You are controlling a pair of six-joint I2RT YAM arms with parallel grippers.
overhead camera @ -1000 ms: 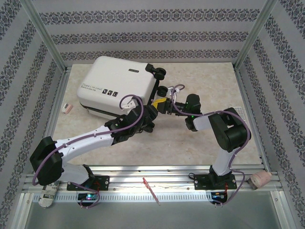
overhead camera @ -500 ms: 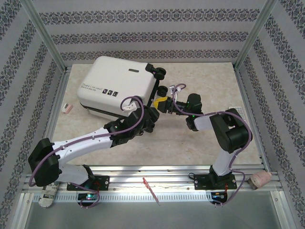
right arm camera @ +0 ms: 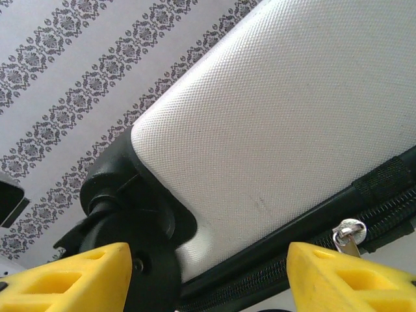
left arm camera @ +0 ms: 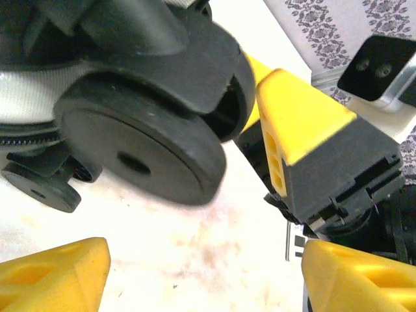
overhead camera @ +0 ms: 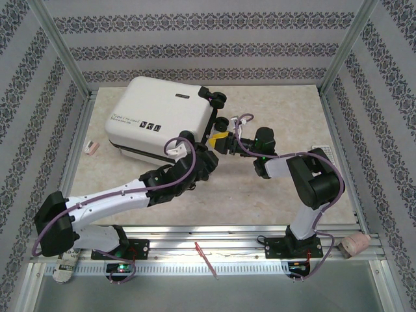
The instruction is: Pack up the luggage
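The luggage (overhead camera: 159, 117) lies on the table (overhead camera: 286, 104), ahead and left of both grippers. The left gripper (overhead camera: 207, 158) sits just before its near-right corner wheel (left arm camera: 140, 153). The right gripper (overhead camera: 220, 139) faces that corner from the right, just beside the left gripper.

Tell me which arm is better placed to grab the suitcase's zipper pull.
Likely right: the right gripper, open, faces the luggage seam with the zipper pull beside one finger; the left gripper faces a wheel.
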